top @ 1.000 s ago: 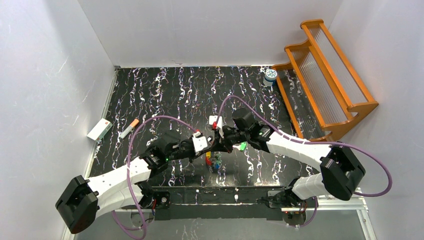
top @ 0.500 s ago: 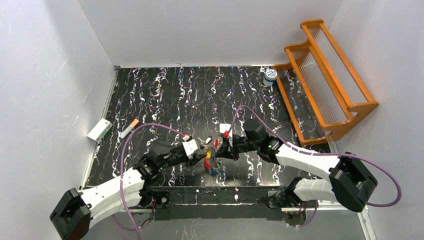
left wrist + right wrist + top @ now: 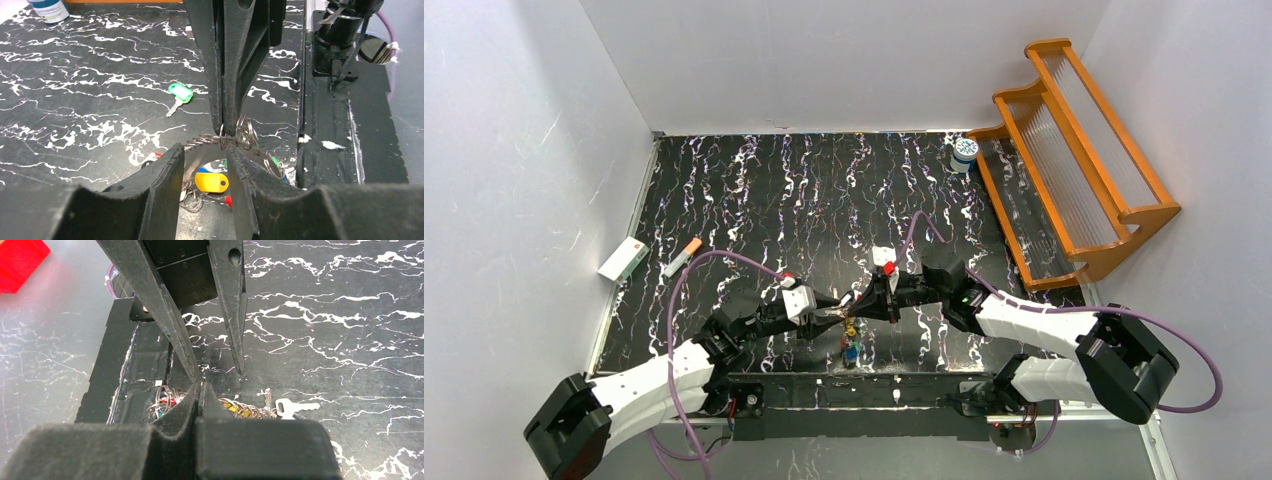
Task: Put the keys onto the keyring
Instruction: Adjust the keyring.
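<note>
black marble veined with white covers the table, and near the middle of its front edge the two arms meet tip to tip; the right gripper has its two fingers pressed flat together, pinching the thin metal keyring at their very tips; the left gripper faces it with its fingers parted a moderate way, a clear gap between them and nothing clamped; its tips sit just beside the ring's wire, and i cannot tell whether they touch it; a few small split rings bunch on the keyring right next to the right gripper's tips; under the ring sit the keys, a small cluster of coloured heads; among them is a yellow key, seen through the gap between the left fingers, with bits of red and blue close by; whether the cluster hangs free or rests on the marble i cannot tell; a green key lies alone and flat on the table, apart from the ring; from the right wrist a plain silvery key shows just beside the ring, and whether it is strung on is unclear; at the far right corner a white-and-blue jar stands next to an orange wooden rack; by the left wall lie a white box and an orange-tipped white stick, both well apart from the grippers
</note>
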